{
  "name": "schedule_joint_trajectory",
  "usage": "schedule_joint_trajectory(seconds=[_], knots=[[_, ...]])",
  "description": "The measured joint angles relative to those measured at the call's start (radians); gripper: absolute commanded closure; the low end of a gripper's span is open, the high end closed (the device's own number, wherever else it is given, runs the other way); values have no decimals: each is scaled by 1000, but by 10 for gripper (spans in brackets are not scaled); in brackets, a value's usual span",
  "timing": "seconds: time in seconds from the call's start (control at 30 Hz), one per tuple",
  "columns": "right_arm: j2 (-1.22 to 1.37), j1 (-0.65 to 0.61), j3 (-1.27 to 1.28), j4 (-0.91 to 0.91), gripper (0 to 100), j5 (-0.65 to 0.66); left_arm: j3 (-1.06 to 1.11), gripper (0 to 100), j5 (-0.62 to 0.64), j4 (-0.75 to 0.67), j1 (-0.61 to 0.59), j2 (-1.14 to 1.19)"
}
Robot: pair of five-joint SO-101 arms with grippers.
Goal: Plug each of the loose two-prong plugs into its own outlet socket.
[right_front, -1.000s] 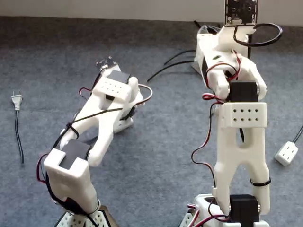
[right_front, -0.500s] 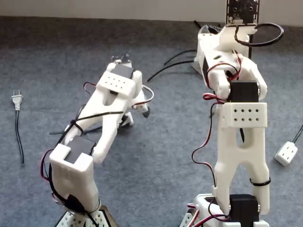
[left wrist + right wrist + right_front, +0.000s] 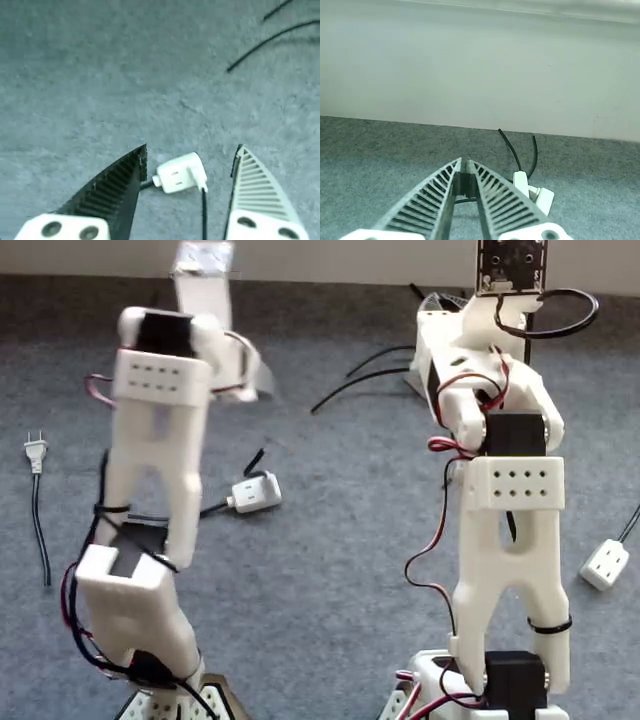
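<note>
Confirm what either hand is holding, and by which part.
Nothing held. Left hand is open above the white outlet socket on the carpet, not touching it. Right hand is shut on nothing.

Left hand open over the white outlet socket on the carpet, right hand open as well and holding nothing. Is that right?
Not quite. The right hand is shut, closed tight with nothing in it, as the right wrist view shows. The rest holds: the left hand is open over the white outlet socket, which lies on the carpet.
</note>
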Motion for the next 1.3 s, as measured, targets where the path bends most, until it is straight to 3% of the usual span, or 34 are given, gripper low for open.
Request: schedule_joint_trajectory(seconds=[0.2, 0.43, 0.6, 0.73, 0.9, 1.1, 1.3], knots=[[3, -17, 6, 2, 979, -66, -92, 720, -20, 14, -261, 0], [64, -149, 166, 9, 824, -25, 61, 720, 9, 14, -479, 0], [189, -256, 206, 40, 819, 157, 210, 720, 69, 14, -520, 0], [284, -305, 207, 155, 808, 417, 276, 721, 77, 14, -519, 0], [358, -399, 206, 304, 670, 709, 318, 722, 95, 12, -493, 0], [485, -485, 206, 321, 630, 888, 324, 722, 140, 12, -479, 0], [620, -529, 180, 186, 630, 878, 327, 722, 143, 11, -479, 0]])
